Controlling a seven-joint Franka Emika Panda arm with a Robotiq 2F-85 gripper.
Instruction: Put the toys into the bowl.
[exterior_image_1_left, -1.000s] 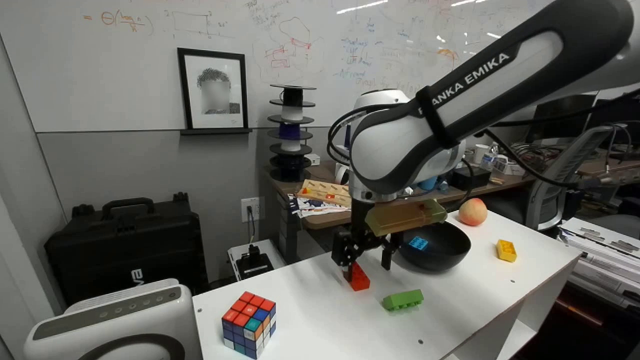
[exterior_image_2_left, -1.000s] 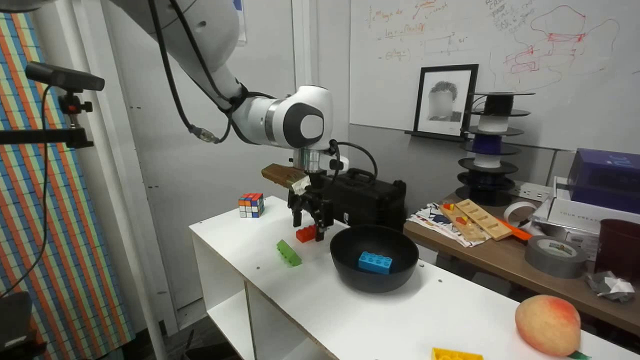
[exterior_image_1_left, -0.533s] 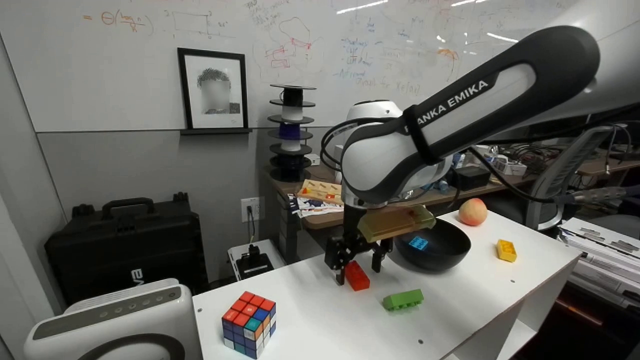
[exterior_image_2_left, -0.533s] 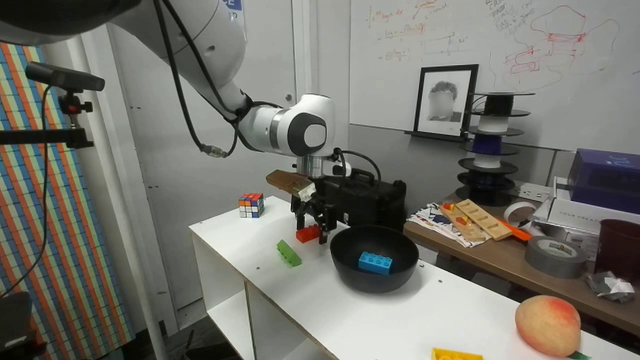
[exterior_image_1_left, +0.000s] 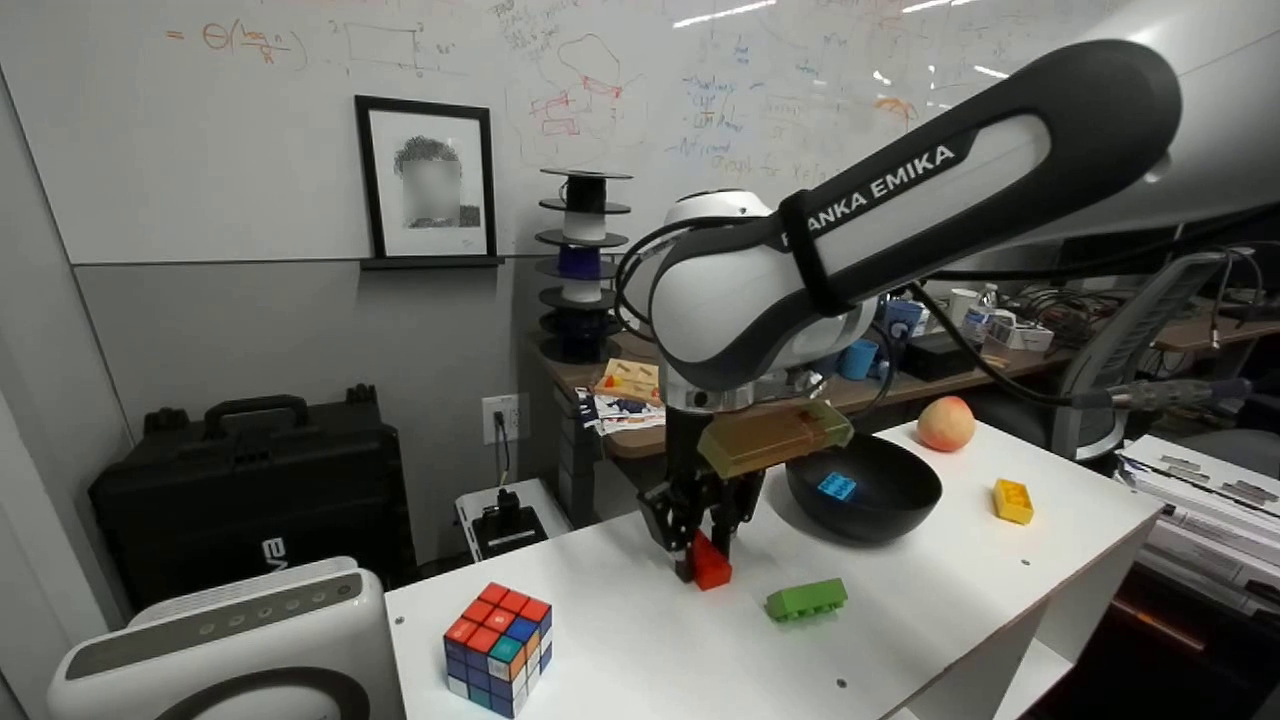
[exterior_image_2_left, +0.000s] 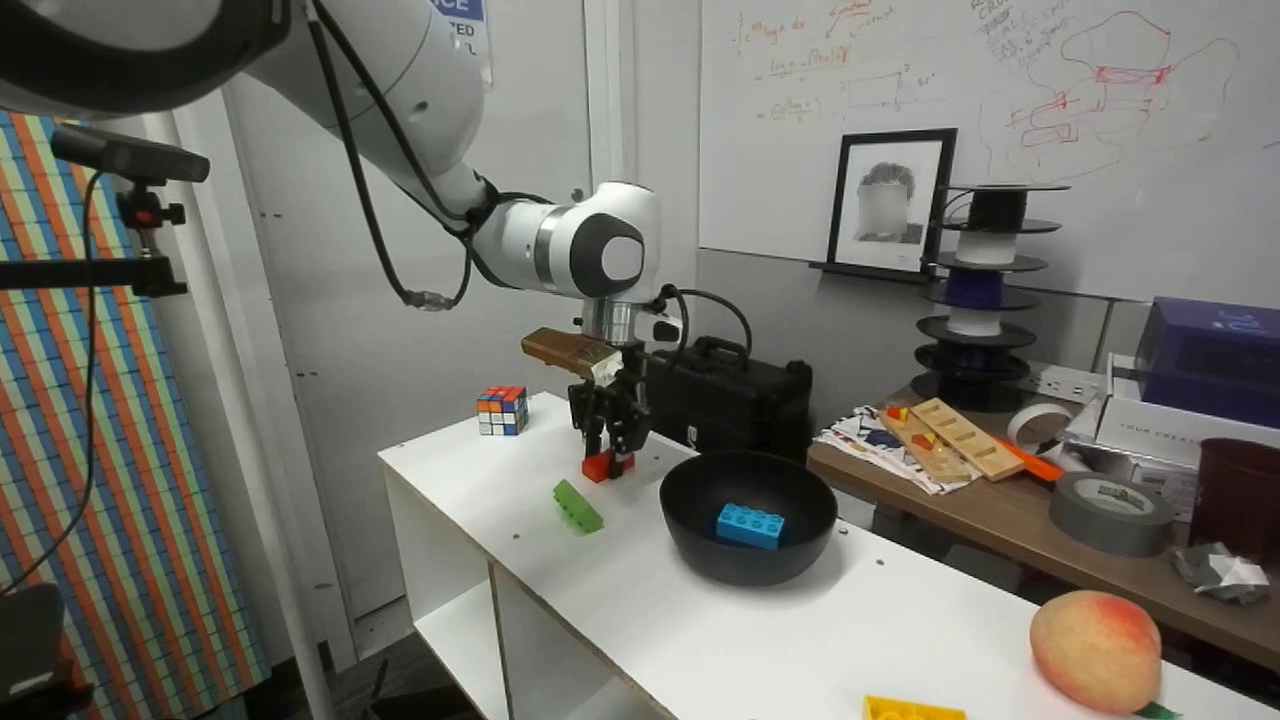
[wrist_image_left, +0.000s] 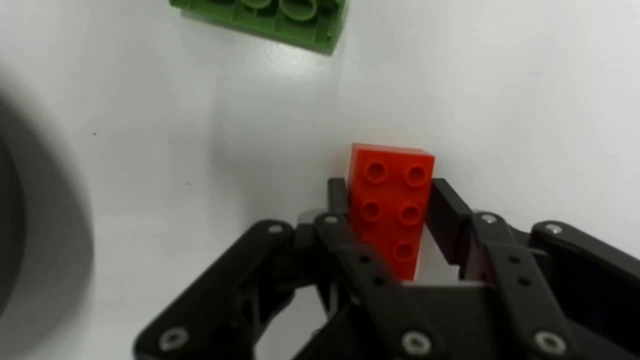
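The end effector (wrist_image_left: 389, 187) grips a red brick (wrist_image_left: 391, 212) (the arm (exterior_image_1_left: 935, 205) reads "ANKA EMIKA")

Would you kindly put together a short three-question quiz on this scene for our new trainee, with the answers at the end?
1. Multiple choice: which colour of brick lies in the black bowl? a) green, b) blue, c) yellow.
2. True or false: the puzzle cube rests on the white tabletop, outside the bowl.
3. Open question: what is between the two fingers of the gripper?

Key: 1: b, the blue brick. 2: true. 3: the red brick.
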